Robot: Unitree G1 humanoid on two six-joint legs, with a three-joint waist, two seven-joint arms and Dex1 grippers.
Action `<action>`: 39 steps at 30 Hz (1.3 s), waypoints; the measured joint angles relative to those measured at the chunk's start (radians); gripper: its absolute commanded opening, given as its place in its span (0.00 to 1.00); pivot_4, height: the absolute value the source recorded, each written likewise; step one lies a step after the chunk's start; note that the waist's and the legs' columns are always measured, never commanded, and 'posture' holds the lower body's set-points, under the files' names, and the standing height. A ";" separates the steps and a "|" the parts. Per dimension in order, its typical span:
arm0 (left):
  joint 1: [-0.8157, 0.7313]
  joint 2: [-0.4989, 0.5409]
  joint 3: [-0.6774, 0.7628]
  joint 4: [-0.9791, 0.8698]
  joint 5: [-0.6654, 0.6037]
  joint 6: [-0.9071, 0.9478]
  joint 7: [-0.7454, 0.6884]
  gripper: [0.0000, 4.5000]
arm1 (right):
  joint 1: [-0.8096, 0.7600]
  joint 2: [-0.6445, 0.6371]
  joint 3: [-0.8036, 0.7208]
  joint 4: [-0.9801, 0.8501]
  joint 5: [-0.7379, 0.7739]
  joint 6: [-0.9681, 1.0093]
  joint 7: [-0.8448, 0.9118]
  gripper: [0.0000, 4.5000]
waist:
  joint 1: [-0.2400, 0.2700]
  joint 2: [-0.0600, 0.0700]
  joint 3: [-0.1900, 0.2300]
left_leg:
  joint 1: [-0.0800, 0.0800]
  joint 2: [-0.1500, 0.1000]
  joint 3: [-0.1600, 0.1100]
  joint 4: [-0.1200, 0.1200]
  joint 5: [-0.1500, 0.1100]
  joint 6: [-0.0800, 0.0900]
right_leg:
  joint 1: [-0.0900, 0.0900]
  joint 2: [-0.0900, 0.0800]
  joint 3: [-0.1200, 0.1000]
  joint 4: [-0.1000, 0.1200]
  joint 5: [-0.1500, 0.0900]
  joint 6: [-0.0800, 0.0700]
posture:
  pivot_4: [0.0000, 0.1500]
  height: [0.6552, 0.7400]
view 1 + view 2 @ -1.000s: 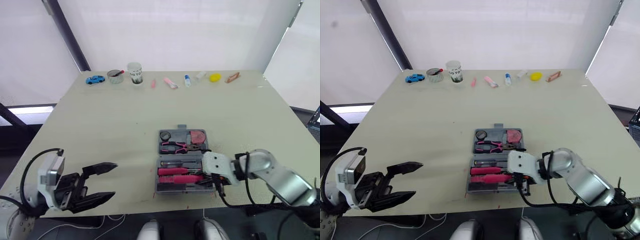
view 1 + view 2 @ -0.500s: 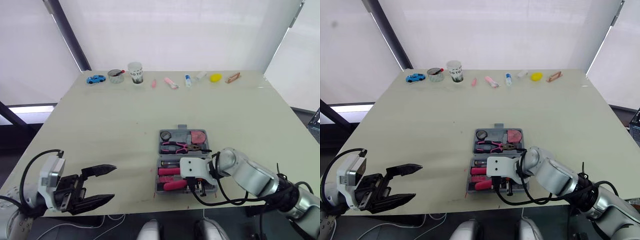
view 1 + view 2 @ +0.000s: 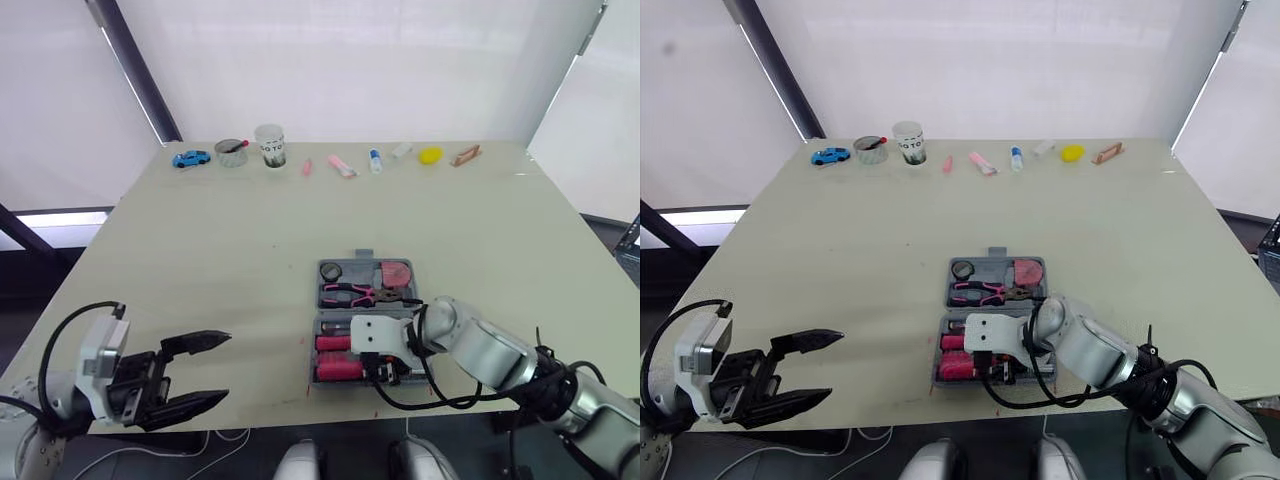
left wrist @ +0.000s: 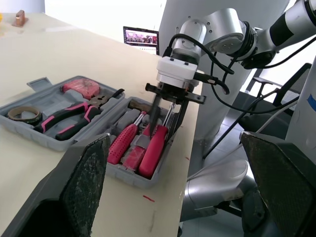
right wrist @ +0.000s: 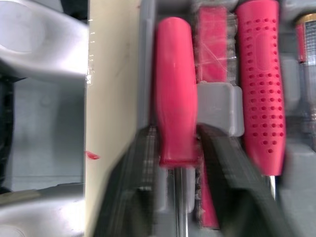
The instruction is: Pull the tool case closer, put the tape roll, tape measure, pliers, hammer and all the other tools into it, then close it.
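Right end effector (image 5: 177, 129) is pinching the shaft end of the pink screwdriver's handle, one finger on each side. The screwdriver lies in the outermost slot of the tool case (image 3: 365, 322), right against the case wall. The wrist view is smeared, so I'm judging grip contact, not certain of it.

Left end effector (image 3: 222, 368) is spread wide and holding nothing, lower left of the frame, well apart from the case.

The case sits open at lower centre, near the front edge of the surface (image 3: 220, 250). Its far half holds the tape roll (image 3: 331, 271), tape measure (image 3: 395, 272) and pliers (image 3: 350, 293).

Risks:
- If the handle isn't fully seated, it may lift out with the end effector, or sit proud and block the lid.
- The fingers are tight against the case wall, so a skewed retreat could shove the case toward the front edge.
- A black cable loops off the right wrist just beside the case's near edge and could snag.

Writing: dark print on the paper cup (image 3: 269, 145) at top centre is partly legible, roughly "GO TO". The monitor (image 4: 140, 37) content is unreadable. No brand visible on the tools.
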 measured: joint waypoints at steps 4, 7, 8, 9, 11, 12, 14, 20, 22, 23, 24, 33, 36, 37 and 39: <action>-0.005 -0.004 0.000 0.001 0.002 -0.002 0.000 1.00 | 0.058 0.033 -0.064 0.002 0.061 -0.045 0.002 0.78 | 0.001 0.000 0.000 | 0.000 0.000 0.000 0.000 0.000 0.000 | 0.000 0.000 0.000 0.000 0.000 0.001 | 1.00 1.00; -0.009 -0.008 -0.003 0.002 0.008 -0.005 0.000 1.00 | 0.134 0.053 -0.235 0.033 0.169 -0.172 0.016 0.78 | 0.003 0.000 0.000 | 0.000 0.000 0.000 0.000 0.000 0.000 | 0.000 0.000 0.000 0.000 0.001 0.001 | 1.00 1.00; -0.009 -0.008 -0.003 0.002 0.009 -0.005 0.000 1.00 | 0.139 0.055 -0.247 0.037 0.175 -0.181 0.016 0.71 | 0.003 0.000 0.000 | 0.000 0.000 0.000 0.000 0.000 0.000 | 0.001 0.000 0.000 0.000 0.000 0.001 | 1.00 1.00; -0.010 -0.009 -0.004 0.002 0.009 -0.005 0.000 1.00 | 0.147 0.058 -0.266 0.044 0.185 -0.194 0.018 0.68 | 0.003 0.000 0.000 | 0.000 0.000 0.000 0.000 0.000 0.000 | 0.001 0.000 0.000 0.000 0.000 0.001 | 1.00 1.00; -0.016 -0.017 -0.006 0.003 0.010 -0.007 0.000 1.00 | 0.223 0.054 -0.341 0.090 0.239 -0.296 0.052 0.52 | 0.005 0.000 0.000 | 0.000 0.000 0.002 0.000 0.000 0.000 | 0.002 0.000 -0.001 -0.001 0.000 0.001 | 1.00 1.00; -0.016 -0.019 -0.007 0.003 0.010 -0.008 0.000 1.00 | 0.241 0.045 -0.347 0.103 0.248 -0.317 0.065 0.43 | 0.004 0.000 0.000 | 0.000 0.000 0.002 0.000 0.000 0.000 | 0.002 0.000 -0.001 -0.001 0.000 0.001 | 1.00 1.00; -0.019 -0.023 -0.012 0.004 0.011 -0.008 0.000 1.00 | 0.274 0.046 -0.361 0.139 0.256 -0.362 0.077 0.22 | 0.003 0.000 0.000 | 0.000 0.000 0.002 0.000 0.000 0.000 | 0.002 0.000 -0.001 0.000 0.001 0.001 | 1.00 1.00; -0.047 -0.036 -0.037 0.004 0.024 -0.017 0.000 1.00 | 0.323 0.073 -0.368 0.251 0.233 -0.525 0.082 0.01 | 0.002 0.000 0.000 | 0.001 0.000 0.002 0.000 0.000 0.000 | 0.002 0.002 0.000 0.000 0.001 0.001 | 1.00 1.00; -0.052 -0.047 -0.037 0.004 0.032 -0.024 0.003 1.00 | 0.347 0.069 -0.346 0.301 0.183 -0.593 0.072 0.01 | 0.003 0.000 0.000 | 0.001 0.000 0.003 0.000 0.000 0.000 | 0.002 0.002 0.000 0.000 0.001 0.001 | 1.00 1.00; -0.048 -0.054 -0.037 0.004 0.035 -0.024 0.005 1.00 | 0.359 0.060 -0.329 0.322 0.147 -0.662 0.072 0.01 | 0.003 0.000 0.000 | 0.001 0.000 0.003 0.000 0.000 0.000 | 0.002 0.001 0.000 0.000 0.001 0.001 | 1.00 1.00; -0.048 -0.055 -0.037 0.004 0.036 -0.024 0.005 1.00 | 0.358 0.060 -0.326 0.323 0.140 -0.671 0.071 0.01 | 0.003 0.000 0.000 | 0.001 0.000 0.003 0.000 0.000 0.000 | 0.002 0.001 0.000 0.000 0.001 0.001 | 1.00 1.00; -0.057 -0.111 -0.038 -0.009 0.063 -0.038 0.061 1.00 | 0.344 0.094 -0.283 0.447 0.055 -0.841 0.019 0.01 | 0.003 -0.007 -0.020 | 0.019 0.001 0.002 -0.005 0.000 0.000 | 0.015 0.002 0.001 0.000 -0.003 -0.004 | 1.00 1.00; -0.053 -0.165 -0.039 -0.020 0.076 -0.023 0.158 1.00 | 0.405 0.113 -0.366 0.440 0.137 -0.821 0.014 0.01 | 0.009 -0.011 -0.022 | 0.018 0.002 0.000 -0.005 0.000 0.000 | 0.015 0.000 0.001 0.000 -0.003 -0.004 | 1.00 1.00; -0.051 -0.171 -0.041 -0.020 0.084 -0.014 0.189 1.00 | 0.419 0.114 -0.388 0.435 0.161 -0.813 0.013 0.01 | 0.008 -0.011 -0.022 | 0.016 0.002 0.001 -0.005 0.000 0.000 | 0.015 -0.001 0.002 -0.001 -0.003 -0.004 | 1.00 1.00; -0.056 -0.193 -0.041 -0.020 0.100 -0.015 0.247 1.00 | 0.445 0.132 -0.455 0.433 0.206 -0.810 -0.010 0.01 | 0.007 -0.009 -0.020 | 0.015 0.001 0.002 -0.005 0.000 0.000 | 0.013 -0.001 0.003 0.000 -0.003 -0.003 | 1.00 1.00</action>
